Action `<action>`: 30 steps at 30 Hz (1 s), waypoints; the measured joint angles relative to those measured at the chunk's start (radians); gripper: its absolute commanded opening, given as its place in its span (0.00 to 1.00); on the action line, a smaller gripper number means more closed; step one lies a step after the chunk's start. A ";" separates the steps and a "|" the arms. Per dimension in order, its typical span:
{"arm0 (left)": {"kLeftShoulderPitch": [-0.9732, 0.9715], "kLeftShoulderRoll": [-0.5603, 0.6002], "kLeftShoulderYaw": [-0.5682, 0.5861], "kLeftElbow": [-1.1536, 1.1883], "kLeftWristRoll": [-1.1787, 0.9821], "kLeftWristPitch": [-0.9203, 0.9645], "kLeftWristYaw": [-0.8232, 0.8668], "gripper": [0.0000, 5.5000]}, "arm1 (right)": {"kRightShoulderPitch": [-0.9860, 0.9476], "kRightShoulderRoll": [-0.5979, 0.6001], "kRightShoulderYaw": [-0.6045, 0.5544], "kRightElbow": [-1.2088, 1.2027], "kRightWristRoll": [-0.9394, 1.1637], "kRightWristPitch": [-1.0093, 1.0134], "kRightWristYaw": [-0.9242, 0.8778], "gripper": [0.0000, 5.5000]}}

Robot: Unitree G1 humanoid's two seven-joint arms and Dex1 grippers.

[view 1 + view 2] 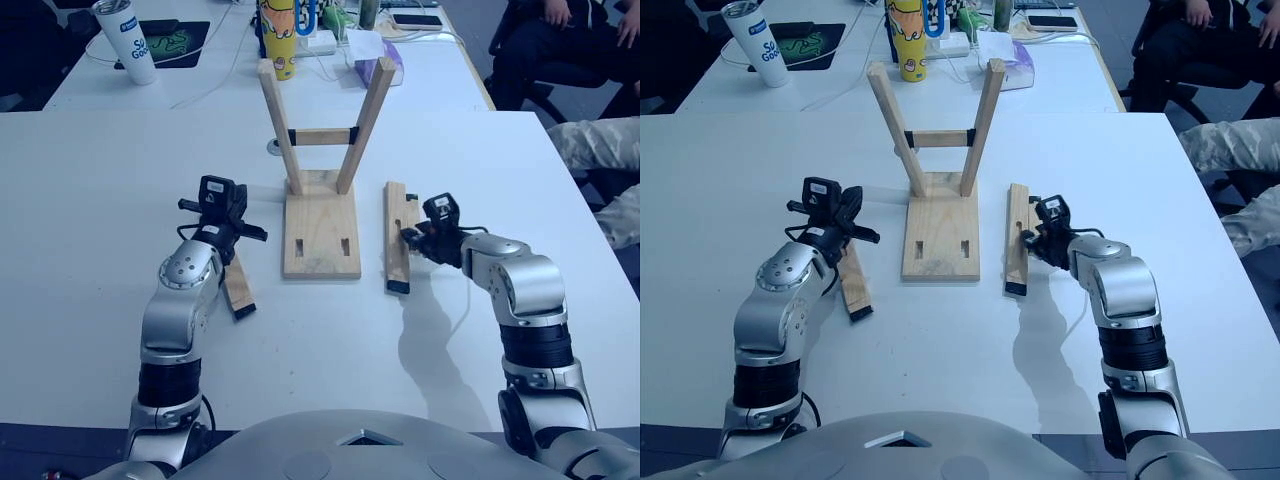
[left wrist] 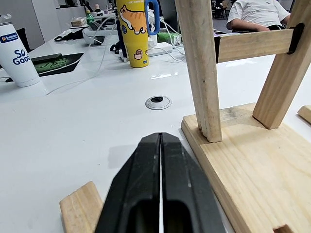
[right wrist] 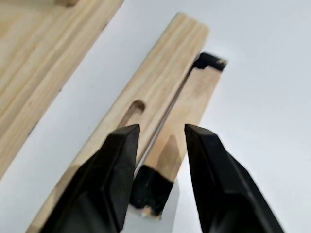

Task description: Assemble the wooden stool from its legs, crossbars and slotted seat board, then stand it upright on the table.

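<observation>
The slotted seat board (image 1: 320, 245) lies flat mid-table. Two legs (image 1: 281, 125) stand up from its far end, joined by a crossbar (image 1: 322, 136). My left gripper (image 2: 160, 140) is shut with nothing in it, just left of the board and over the far end of a loose leg (image 1: 238, 287). Right of the board lies another leg (image 1: 394, 245) with a slot, and a short crossbar (image 3: 181, 126) with black ends rests against it. My right gripper (image 3: 160, 128) is open, its fingers (image 3: 119, 145) straddling the near end of that crossbar.
A white tumbler (image 1: 125, 40), a yellow cup (image 1: 280, 40), cables and a purple box (image 1: 380, 65) stand on the far table. A round cable grommet (image 1: 273, 147) sits behind the board. A person's legs show at the right edge.
</observation>
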 measured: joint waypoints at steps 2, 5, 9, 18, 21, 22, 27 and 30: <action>0.000 0.000 -0.002 0.000 0.000 0.000 0.001 0.00 | -0.014 0.000 -0.005 0.009 0.000 -0.036 -0.001 0.31; 0.000 0.001 -0.002 0.000 0.000 0.000 0.003 0.00 | -0.016 -0.002 -0.003 0.052 -0.010 -0.058 -0.010 0.31; 0.000 0.001 -0.002 0.000 -0.001 0.000 0.003 0.00 | -0.005 -0.017 0.030 0.082 -0.038 -0.072 -0.020 0.31; -0.001 0.005 -0.003 0.000 -0.001 -0.001 0.002 0.00 | 0.029 -0.017 0.073 0.085 -0.036 -0.075 -0.020 0.31; -0.001 0.006 -0.004 0.000 -0.001 -0.001 0.001 0.00 | 0.029 -0.017 0.073 0.081 -0.033 -0.061 -0.020 0.31; -0.001 0.006 -0.006 0.000 0.000 -0.001 0.001 0.00 | 0.029 -0.017 0.073 0.078 -0.032 -0.050 -0.020 0.31; -0.001 0.007 -0.011 0.000 0.000 -0.001 0.001 0.00 | 0.009 0.016 0.044 0.070 -0.013 0.030 -0.041 0.31; -0.003 0.007 -0.014 0.000 0.000 -0.001 0.001 0.00 | 0.000 0.028 0.035 0.067 -0.012 0.057 -0.054 0.31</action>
